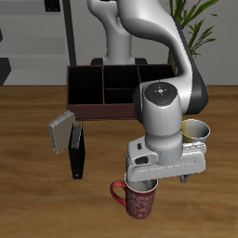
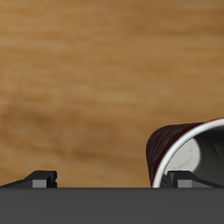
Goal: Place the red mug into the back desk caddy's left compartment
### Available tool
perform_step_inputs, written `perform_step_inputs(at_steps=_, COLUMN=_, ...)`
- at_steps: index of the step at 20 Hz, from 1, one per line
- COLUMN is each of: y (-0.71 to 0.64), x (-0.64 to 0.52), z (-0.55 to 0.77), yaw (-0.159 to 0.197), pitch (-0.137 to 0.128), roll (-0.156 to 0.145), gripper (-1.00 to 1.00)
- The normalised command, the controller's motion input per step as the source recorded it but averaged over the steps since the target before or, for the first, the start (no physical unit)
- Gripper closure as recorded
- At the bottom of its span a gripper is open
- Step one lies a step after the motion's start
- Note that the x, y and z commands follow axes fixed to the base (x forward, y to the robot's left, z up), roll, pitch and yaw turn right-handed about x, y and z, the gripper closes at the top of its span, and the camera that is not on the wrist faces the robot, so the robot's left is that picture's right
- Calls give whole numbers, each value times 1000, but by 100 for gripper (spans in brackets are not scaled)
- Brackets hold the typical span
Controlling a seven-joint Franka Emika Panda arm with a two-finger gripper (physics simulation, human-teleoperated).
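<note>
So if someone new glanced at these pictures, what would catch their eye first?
The big white arm fills the exterior view, its gripper right over the red mug near the table's front edge. Behind it sits the back desk caddy, and a yellowish mug peeks out beside the arm. The wrist view shows the red mug's rim close up.

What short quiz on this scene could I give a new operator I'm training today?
1. True or false: the red mug is already inside the caddy.
2. Which stands nearer the table's front edge? A) red mug B) yellow mug C) caddy
3. Fill in: the tool sits right over the red mug's ____.

Key:
1. False; it stands upright on the table, well in front of the caddy.
2. A
3. Rim; the exterior view shows the tool at the mug's top, and the wrist view shows the rim at one fingertip. The tool is not gripping it yet.
</note>
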Motion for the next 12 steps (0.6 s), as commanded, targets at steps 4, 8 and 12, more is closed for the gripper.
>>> perform_step_inputs(at_steps=4, y=-36, x=93, z=-294, yaw=-45, pitch=62, roll=-14, gripper=100)
perform_step_inputs(at_steps=8, y=-42, x=25, z=-58, yaw=7, pitch=28, roll=-5, gripper=100)
perform_step_inputs(at_steps=12, y=-16, x=-75, z=114, yaw=-26, pitch=-5, roll=-3, gripper=100)
